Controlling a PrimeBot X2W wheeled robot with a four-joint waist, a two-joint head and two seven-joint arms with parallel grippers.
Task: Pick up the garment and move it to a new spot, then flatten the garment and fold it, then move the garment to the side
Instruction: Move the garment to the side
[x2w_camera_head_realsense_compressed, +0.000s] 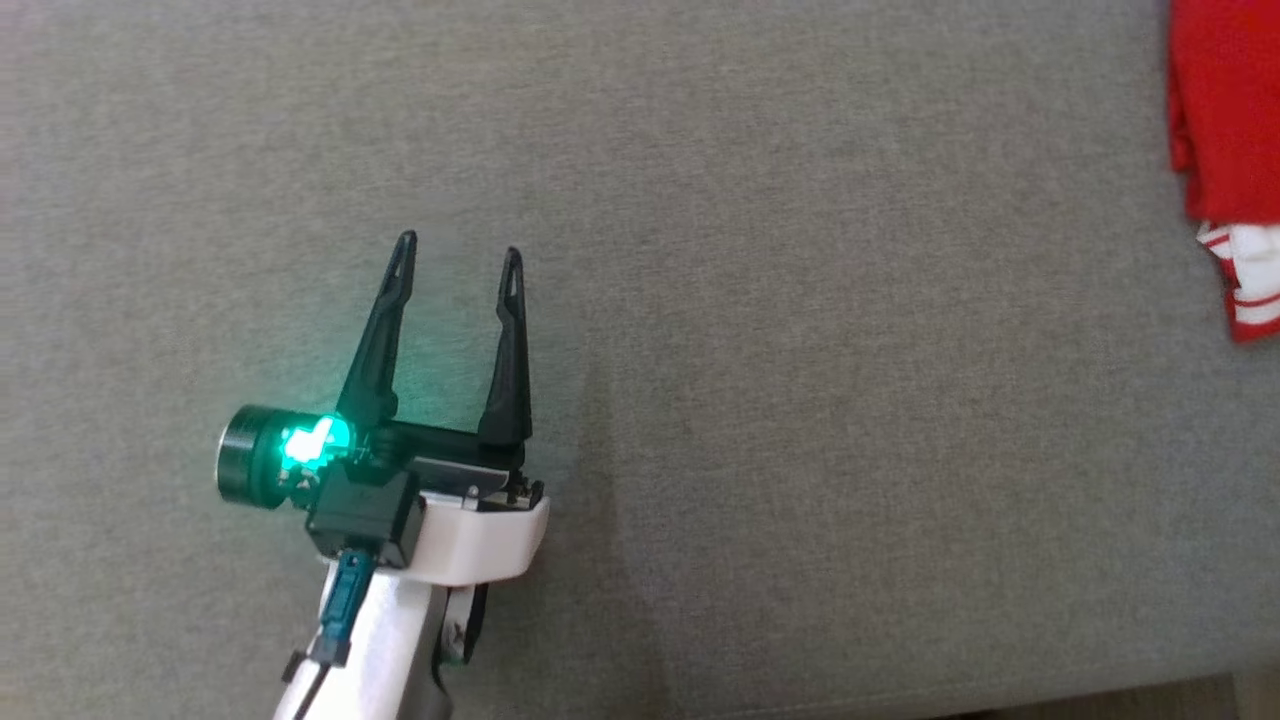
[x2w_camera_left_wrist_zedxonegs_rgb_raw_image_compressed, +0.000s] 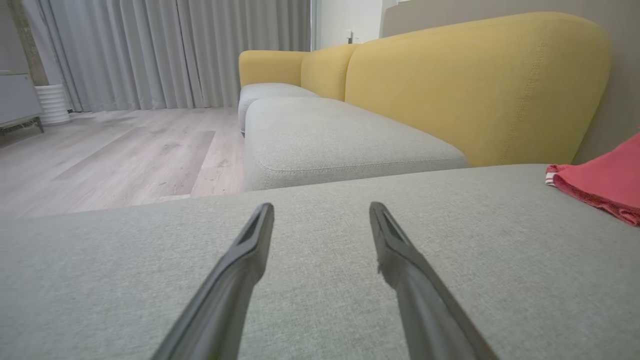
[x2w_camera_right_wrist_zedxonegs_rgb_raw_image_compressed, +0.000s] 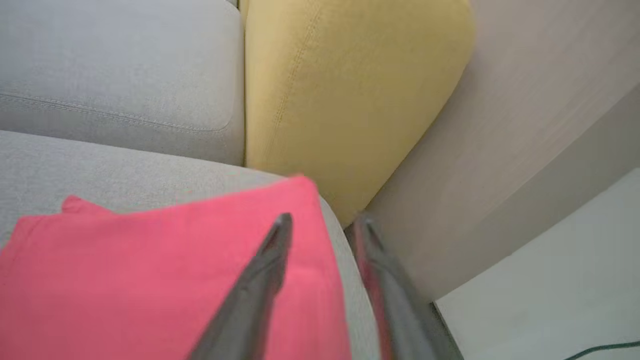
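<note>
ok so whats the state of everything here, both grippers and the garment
garment: folded flat, lying at the corner of the grey cushion, not held
left gripper: wide open, empty, over bare cushion, well apart from the garment
right gripper: jaws partly open, nothing gripped, over the garment's edge; that view is blurred

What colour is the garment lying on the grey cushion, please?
The garment is red, with a white red-striped trim; best in the head view.
</note>
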